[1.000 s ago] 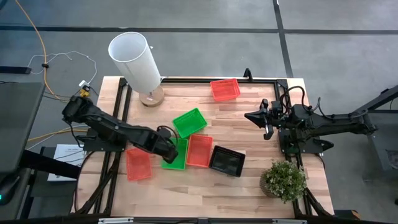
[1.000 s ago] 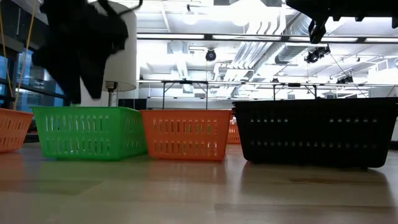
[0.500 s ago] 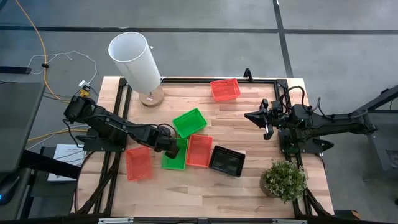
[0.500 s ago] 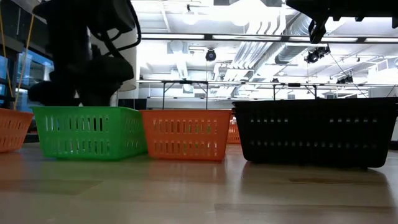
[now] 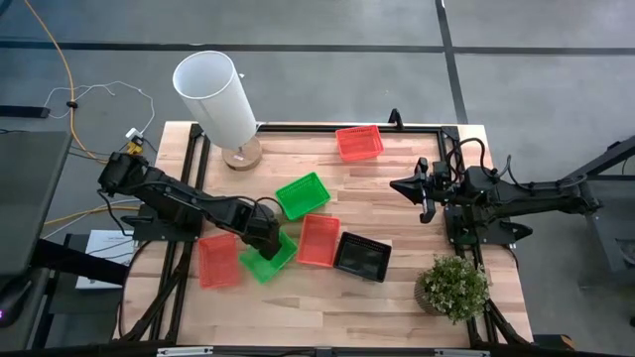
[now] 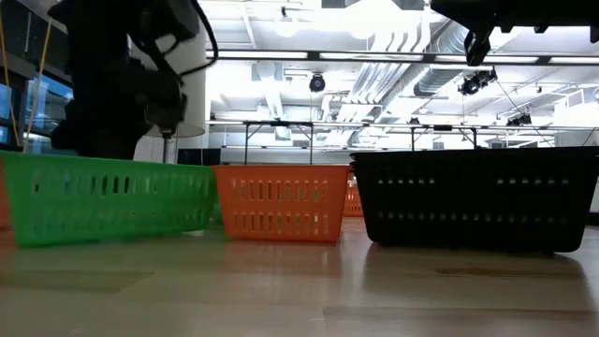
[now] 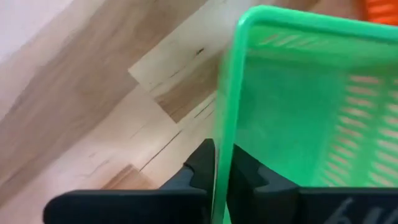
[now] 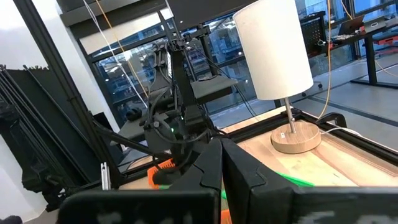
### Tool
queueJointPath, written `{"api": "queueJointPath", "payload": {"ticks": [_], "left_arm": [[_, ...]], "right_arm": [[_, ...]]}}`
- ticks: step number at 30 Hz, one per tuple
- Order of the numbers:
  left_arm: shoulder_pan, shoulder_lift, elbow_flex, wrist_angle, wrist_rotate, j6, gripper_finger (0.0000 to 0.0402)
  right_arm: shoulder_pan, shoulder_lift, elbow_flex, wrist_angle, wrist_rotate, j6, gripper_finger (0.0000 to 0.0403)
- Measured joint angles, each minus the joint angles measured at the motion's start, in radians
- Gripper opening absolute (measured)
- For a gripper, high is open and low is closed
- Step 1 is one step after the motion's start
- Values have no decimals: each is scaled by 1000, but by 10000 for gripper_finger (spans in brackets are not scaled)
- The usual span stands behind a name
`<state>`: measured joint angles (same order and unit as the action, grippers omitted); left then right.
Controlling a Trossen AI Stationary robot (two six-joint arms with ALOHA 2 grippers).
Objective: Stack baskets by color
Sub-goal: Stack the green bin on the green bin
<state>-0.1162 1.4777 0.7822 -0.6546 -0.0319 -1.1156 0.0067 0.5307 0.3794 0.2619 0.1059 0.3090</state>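
1. Two dark fingers of the left gripper (image 7: 219, 177) are pinched on the thin, smooth rim of a bright green basket (image 5: 266, 260), a shallow rectangular plastic tray with slotted mesh walls, resting askew on the pale wood-grain table (image 5: 397, 297).
2. Just beside that gripper, toward the left table edge, a red basket (image 5: 218, 261) of the same mesh plastic is seen.
3. On the gripper's other side, a second green basket (image 5: 303, 194), another red basket (image 5: 318, 240) and a black basket (image 5: 361, 257) are clustered close together.
4. Well apart, by the far edge, a third red basket (image 5: 359, 142) is set alone.
5. At the right side, the right gripper (image 5: 429, 190) is kept above the table, fingers pressed together with nothing between them.
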Motion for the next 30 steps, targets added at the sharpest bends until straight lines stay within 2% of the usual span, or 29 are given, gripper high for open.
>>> {"api": "queueJointPath", "payload": {"ticks": [4,9,14,17,22,26,30], "left_arm": [[1,-94,0,-9,1,43,8],[11,-270,2,-8,-2,107,4],[74,-394,80,-66,-48,185,1],[143,-393,178,-130,-104,277,0],[262,-317,373,-133,-164,524,0],[347,-234,512,-134,-173,723,0],[429,-149,601,-152,-156,811,0]], "right_arm": [[0,0,0,-1,0,0,0],[0,0,0,-2,0,-1,0],[0,0,0,-2,0,-1,0],[0,0,0,-2,0,-4,0],[0,0,0,3,0,-1,0],[0,0,0,5,0,1,0],[0,0,0,5,0,4,0]]}}
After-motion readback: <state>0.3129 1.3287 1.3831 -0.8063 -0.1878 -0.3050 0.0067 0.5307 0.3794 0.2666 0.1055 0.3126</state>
